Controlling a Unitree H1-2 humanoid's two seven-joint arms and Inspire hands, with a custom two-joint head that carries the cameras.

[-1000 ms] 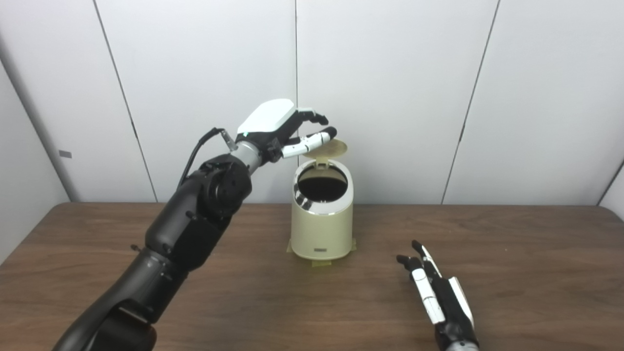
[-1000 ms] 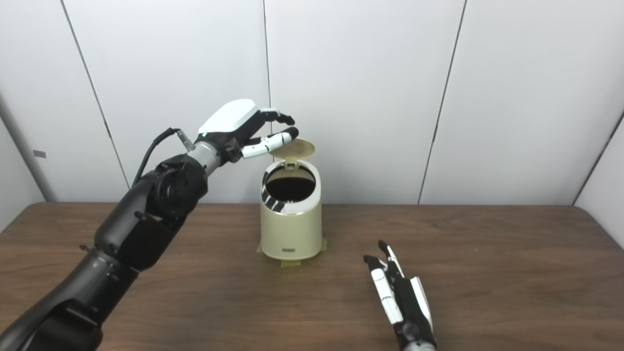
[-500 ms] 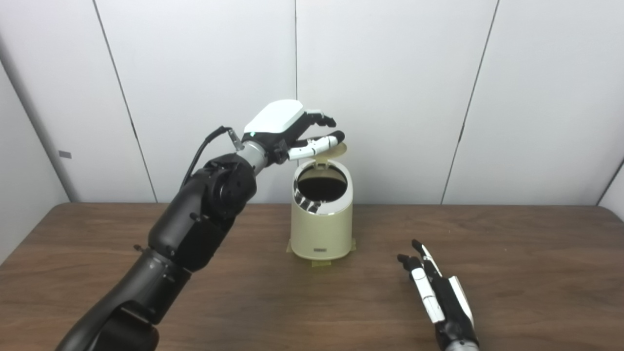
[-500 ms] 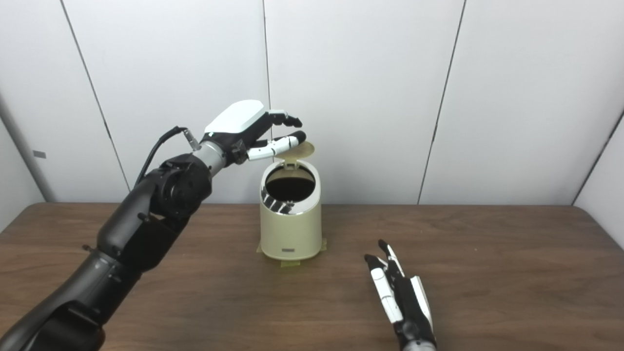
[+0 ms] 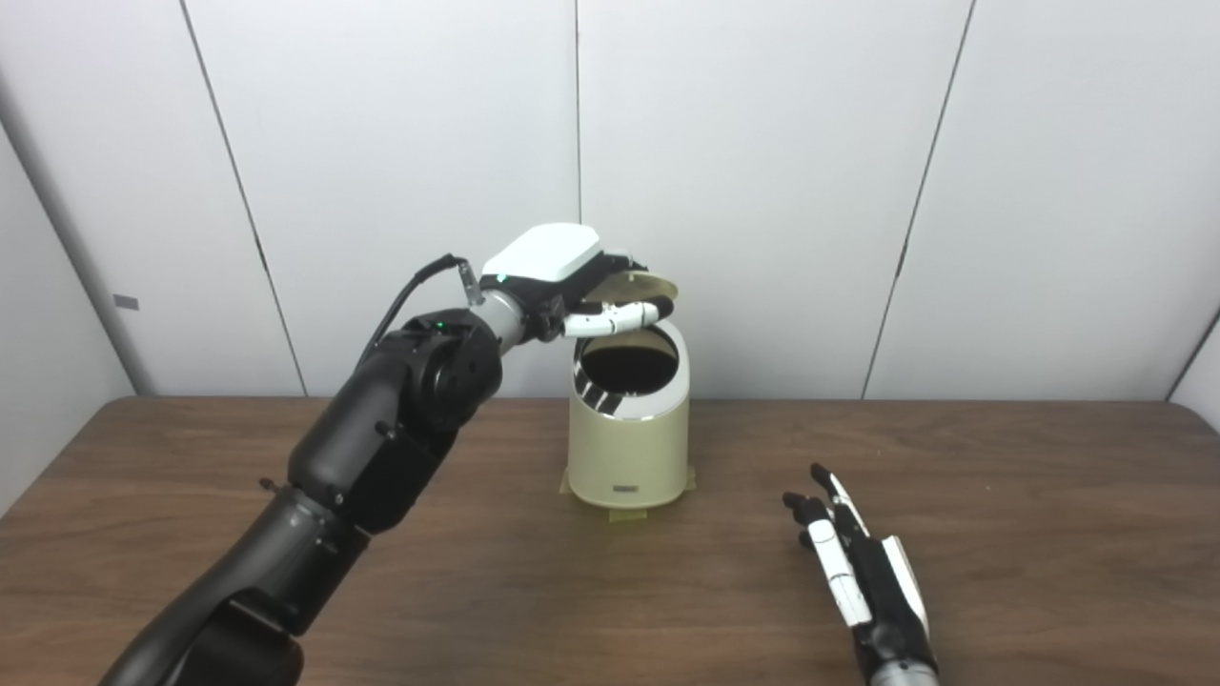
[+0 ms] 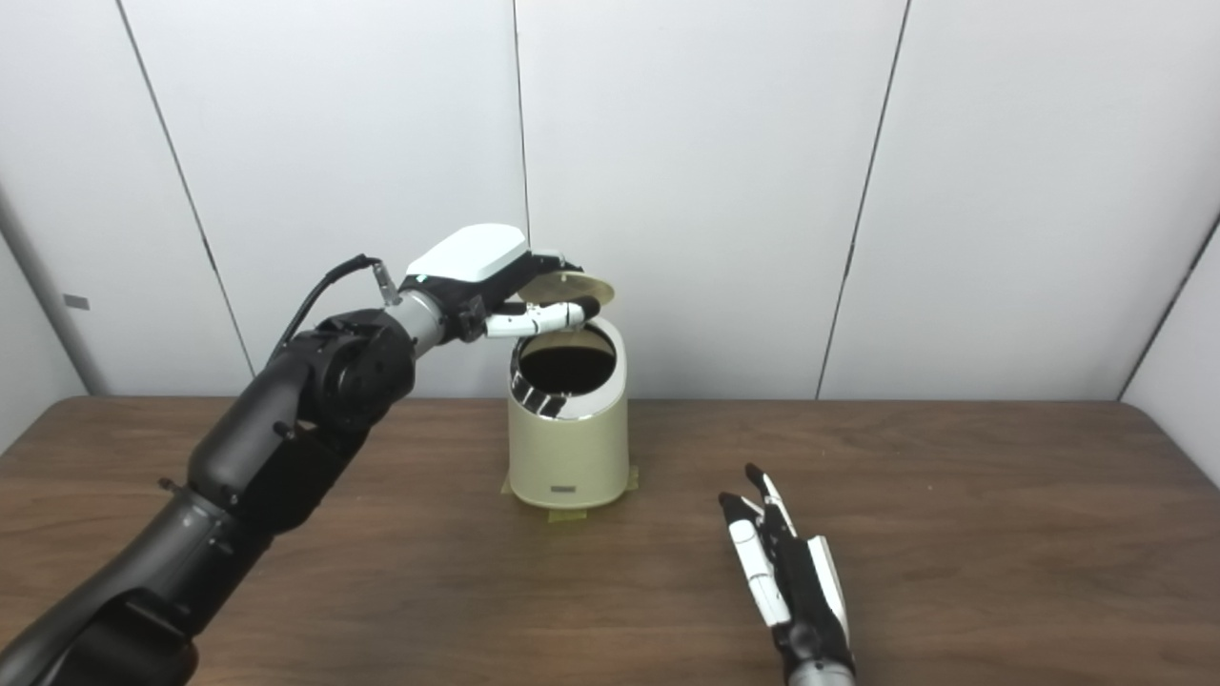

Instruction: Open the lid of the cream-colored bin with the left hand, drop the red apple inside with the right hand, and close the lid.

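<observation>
The cream-colored bin (image 5: pixel 627 448) stands on the brown table, its round mouth dark and open. Its lid (image 5: pixel 653 286) is hinged at the back and stands raised behind the mouth, open. My left hand (image 5: pixel 562 272) is at the lid: the fingers lie over its top left edge and the thumb (image 5: pixel 615 319) stretches across under it, above the mouth, without pinching it. Fingers and thumb stay apart. My right hand (image 5: pixel 863 572) hovers open low over the table, right of and nearer than the bin, holding nothing. No red apple shows in either view.
Strips of tape (image 5: pixel 624 514) stick out under the bin's base. White wall panels (image 5: pixel 762 143) stand close behind the bin. The table's back edge (image 5: pixel 953 402) runs along the wall.
My left hand has come down and forward onto the lid, but the lid has barely moved and is still up. The right hand has barely shifted.
</observation>
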